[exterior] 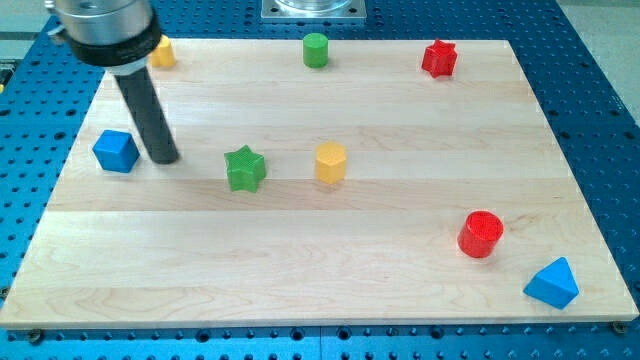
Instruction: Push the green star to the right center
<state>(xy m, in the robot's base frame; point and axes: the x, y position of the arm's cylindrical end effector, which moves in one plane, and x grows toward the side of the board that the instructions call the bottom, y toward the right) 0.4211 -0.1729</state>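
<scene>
Tip [165, 158] on board w/ no gripper to report, just left of green star [244, 168], apart.

Bright, even overhead light, no dim corners. Wooden board [300, 260] evenly lit, grain readable, only a faint sheen and no hard glare. Shadows short and soft, sitting tight under each block: green star [245, 168] and yellow hexagon [331, 162] throw small dark patches at their bases, red cylinder [481, 234] the same. Rod casts a thin shadow around my tip [163, 158]. Metal collar [105, 30] at the view's top left shows bright specular streaks. Focus decent mid-frame; block edges slightly soft, low resolution with some compression fuzz. Board edges converge toward the view's top from perspective; no obvious bowing.
</scene>
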